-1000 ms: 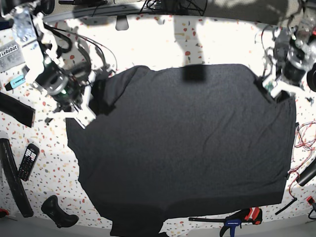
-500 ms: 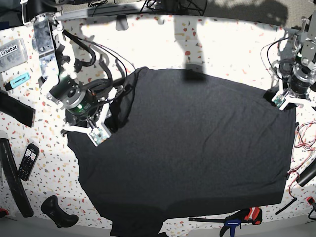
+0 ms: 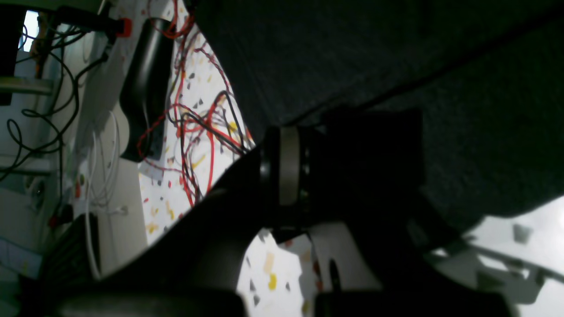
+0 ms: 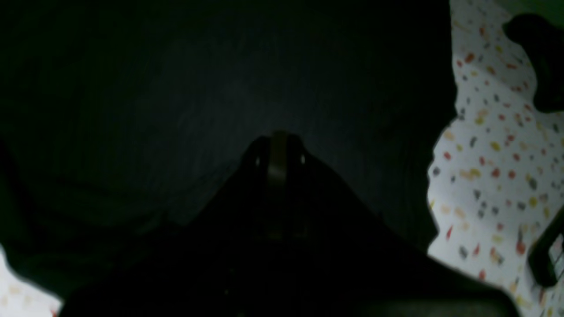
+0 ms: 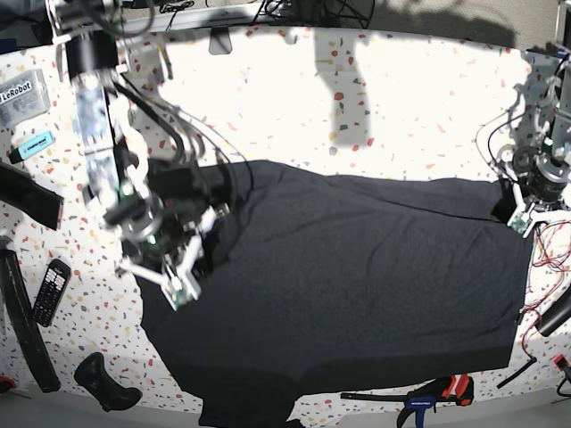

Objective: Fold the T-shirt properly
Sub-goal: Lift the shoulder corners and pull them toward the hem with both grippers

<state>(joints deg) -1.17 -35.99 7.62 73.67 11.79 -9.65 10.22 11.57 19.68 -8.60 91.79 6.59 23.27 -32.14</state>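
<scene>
Both tools have carried the far edge of the large dark charcoal-black soft fabric T-shirt (image 5: 357, 276) toward the near side since a second ago, baring more of the speckled white terrazzo counter (image 5: 285, 98) beyond it. Clamped on the shirt's corners, the right tool (image 5: 192, 267) and left tool (image 5: 517, 214) hold the turned-over edge. Spread over the counter's middle, the shirt lies beside tangled red and black wires (image 3: 194, 123).
</scene>
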